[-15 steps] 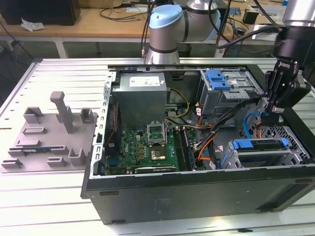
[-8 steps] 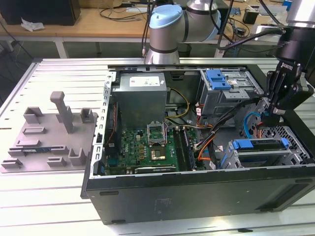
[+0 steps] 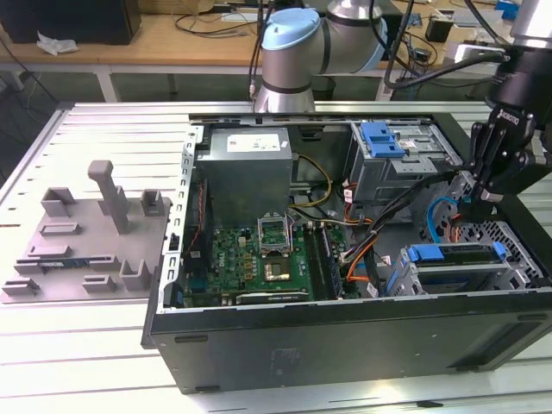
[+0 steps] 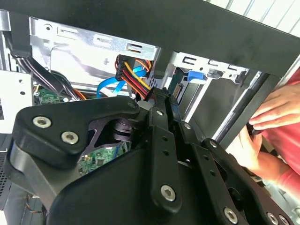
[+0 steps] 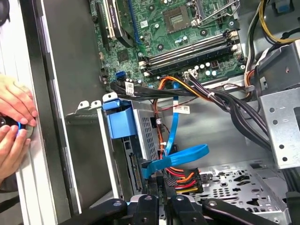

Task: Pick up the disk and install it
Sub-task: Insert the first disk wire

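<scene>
Open computer case (image 3: 345, 336) lying on its side on a slatted metal table (image 3: 95, 371). All positions are taken from the case.

- Disk (image 3: 453, 256): inside the case, seated in the low drive bay at the corner nearest the exterior view's right. It lies flat, and its blue carrier (image 5: 123, 124) shows at the bay mouth.
- Gripper (image 3: 481, 194): over the same corner of the case, pointing down into it, just behind the disk's bay. In both wrist views the two fingers (image 4: 159, 122) are drawn close together with only a slit between them. Tips (image 5: 164, 197) sit right at the black power plug (image 5: 185, 178) with red, yellow and orange wires. I cannot tell whether they pinch the plug or merely touch it. It is not holding the disk.
- Flat blue cable (image 5: 176, 157): loops inside the case beside the plug, near the disk's rear end.
- Second drive cage with a blue bracket (image 3: 384, 138) on top: inside the case, at the far wall.
- Circuit board (image 3: 259, 259): on the case floor, mid-case. Grey power box (image 3: 246, 164) is behind it, against the far wall.
- A person's hands (image 5: 14, 126): outside the case, clear of its rim beside the disk's corner. They also show in the second wrist view (image 4: 272, 122).
- Grey plastic jig (image 3: 86, 233): on the table outside the case, toward the exterior view's left, well apart from the gripper.
</scene>
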You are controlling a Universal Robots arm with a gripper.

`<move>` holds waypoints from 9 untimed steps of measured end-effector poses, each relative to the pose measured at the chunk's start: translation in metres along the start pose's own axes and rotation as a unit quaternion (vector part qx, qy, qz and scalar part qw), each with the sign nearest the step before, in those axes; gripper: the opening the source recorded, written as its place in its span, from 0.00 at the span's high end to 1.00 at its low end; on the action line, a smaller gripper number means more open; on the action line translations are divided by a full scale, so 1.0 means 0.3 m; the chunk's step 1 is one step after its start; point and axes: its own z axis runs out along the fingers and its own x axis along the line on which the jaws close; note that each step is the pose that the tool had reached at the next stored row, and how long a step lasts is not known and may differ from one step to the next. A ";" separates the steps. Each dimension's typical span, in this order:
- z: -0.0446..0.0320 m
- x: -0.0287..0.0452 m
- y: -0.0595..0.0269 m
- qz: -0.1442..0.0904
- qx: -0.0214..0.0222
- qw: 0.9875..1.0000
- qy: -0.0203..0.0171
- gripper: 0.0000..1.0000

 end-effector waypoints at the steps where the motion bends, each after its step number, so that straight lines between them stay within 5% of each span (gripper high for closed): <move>1: -0.001 0.006 -0.001 -0.001 0.000 1.000 -0.004 0.83; 2: -0.002 0.010 -0.002 -0.001 0.000 1.000 -0.006 0.83; 4: -0.006 0.033 -0.006 -0.004 -0.001 1.000 -0.020 0.83; 7: 0.000 0.068 -0.013 -0.006 -0.003 0.999 -0.036 0.83; 9: 0.004 0.084 -0.015 -0.007 -0.003 0.999 -0.041 0.83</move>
